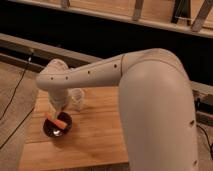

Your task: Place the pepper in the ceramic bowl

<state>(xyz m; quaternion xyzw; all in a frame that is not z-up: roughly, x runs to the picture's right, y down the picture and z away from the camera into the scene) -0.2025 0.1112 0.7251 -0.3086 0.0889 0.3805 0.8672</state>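
Hand (58, 111) just above ceramic bowl (56, 131), pepper (56, 121) inside

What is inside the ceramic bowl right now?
The orange pepper lies across the ceramic bowl, over its shiny inside. The gripper hangs just above, covering the pepper's upper end. The bowl sits on the wooden table.

The light wooden butcher-block table (95, 125) with visible plank lines carried my things. On its left part stood the small round dark purple-brown glossy ceramic bowl (51, 132), directly on the wood and near the left edge. The slim orange pepper (56, 120) lay across the bowl, so it did not touch the table itself. Just behind the bowl, the pale translucent cup (76, 98) stood upright on the boards. My gripper (58, 109) hung above the table, just over the bowl and beside the cup. The table stood on a grey floor (12, 90), where a thin black cable (17, 87) lay.
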